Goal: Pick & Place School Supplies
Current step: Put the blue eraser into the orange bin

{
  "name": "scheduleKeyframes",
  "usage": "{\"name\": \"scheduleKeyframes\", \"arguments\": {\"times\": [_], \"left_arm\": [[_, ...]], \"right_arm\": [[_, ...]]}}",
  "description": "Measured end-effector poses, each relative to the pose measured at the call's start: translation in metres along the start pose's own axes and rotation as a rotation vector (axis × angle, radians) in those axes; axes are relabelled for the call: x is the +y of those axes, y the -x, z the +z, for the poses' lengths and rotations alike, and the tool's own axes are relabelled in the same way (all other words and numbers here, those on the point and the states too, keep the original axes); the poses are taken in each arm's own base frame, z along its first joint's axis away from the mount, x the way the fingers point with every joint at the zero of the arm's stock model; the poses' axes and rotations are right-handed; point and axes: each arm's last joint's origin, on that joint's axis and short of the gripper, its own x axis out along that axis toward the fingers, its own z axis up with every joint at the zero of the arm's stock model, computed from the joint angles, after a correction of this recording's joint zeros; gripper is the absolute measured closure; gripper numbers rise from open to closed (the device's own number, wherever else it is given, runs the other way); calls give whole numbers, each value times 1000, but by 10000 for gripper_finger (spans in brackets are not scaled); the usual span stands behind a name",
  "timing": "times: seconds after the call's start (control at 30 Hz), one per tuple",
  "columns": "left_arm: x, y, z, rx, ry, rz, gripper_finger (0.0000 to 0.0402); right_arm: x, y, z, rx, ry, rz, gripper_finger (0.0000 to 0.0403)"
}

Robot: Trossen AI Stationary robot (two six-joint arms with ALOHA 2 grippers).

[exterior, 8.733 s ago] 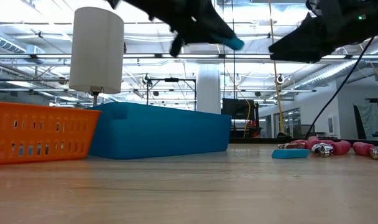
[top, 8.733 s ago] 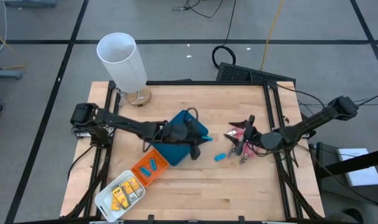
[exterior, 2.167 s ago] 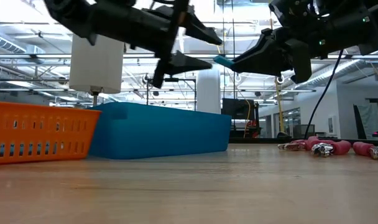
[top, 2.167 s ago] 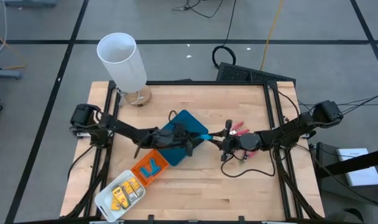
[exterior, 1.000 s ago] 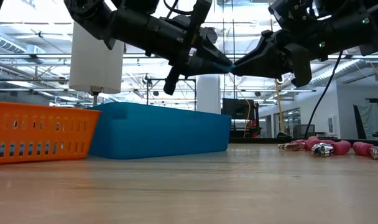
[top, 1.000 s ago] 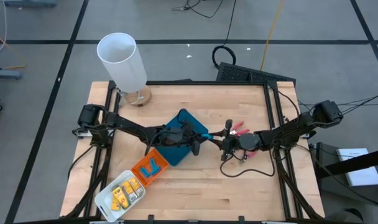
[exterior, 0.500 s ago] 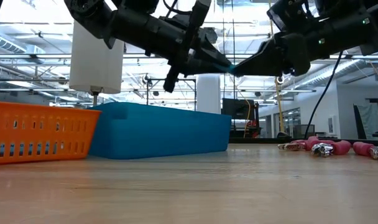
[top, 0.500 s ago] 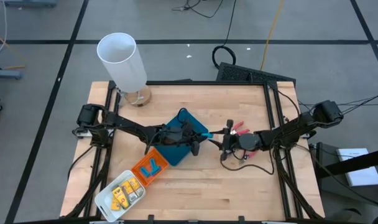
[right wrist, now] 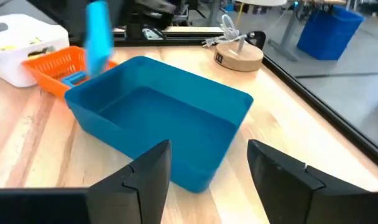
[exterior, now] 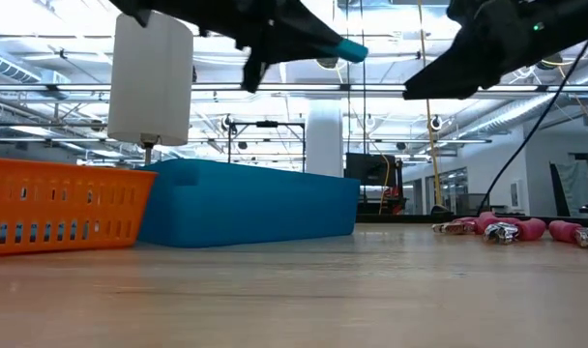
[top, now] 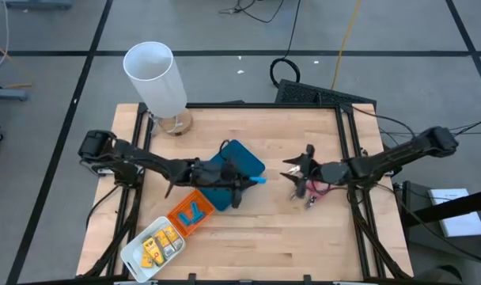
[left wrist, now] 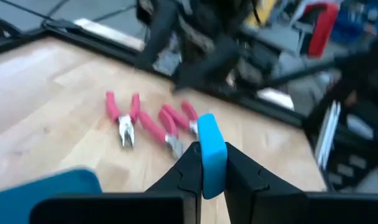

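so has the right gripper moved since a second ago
Yes. In the high view the right gripper has pulled back from the teal tray, toward the pink-handled pliers.

we see a teal tray (top: 234,169), orange tray (top: 190,212), white tray (top: 136,252) and tall white cylinder (top: 155,77).

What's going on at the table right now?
The left gripper is shut on a light-blue piece, held in the air beside the teal tray. The right gripper is open and empty, over the pink-handled tools on the table. Three blue pieces lie in the orange tray; yellow pieces sit in the white tray.
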Motion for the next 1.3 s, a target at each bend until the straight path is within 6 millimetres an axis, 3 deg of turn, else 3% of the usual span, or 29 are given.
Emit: {"name": "scheduleKeyframes", "arguments": {"times": [0.2, 0.5, 0.6, 0.97, 1.1, 1.3], "left_arm": [[-23, 26, -11, 92, -79, -54, 365], [-47, 78, -55, 248, -87, -136, 365], [-44, 101, -72, 310, -27, -65, 365], [-44, 168, -105, 293, 129, 86, 365], [-37, 180, -118, 301, 198, 162, 365], [-30, 183, -134, 327, 301, 194, 362]], "right_arm": [[-9, 14, -3, 7, -48, -1, 208], [-15, 21, -19, -38, -81, 2, 208], [-15, 21, -20, -48, -80, 4, 208], [-14, 20, -20, -56, -73, 5, 209], [-14, 20, -20, -54, -72, 4, 209], [-14, 20, -20, -55, -73, 4, 209]]}}
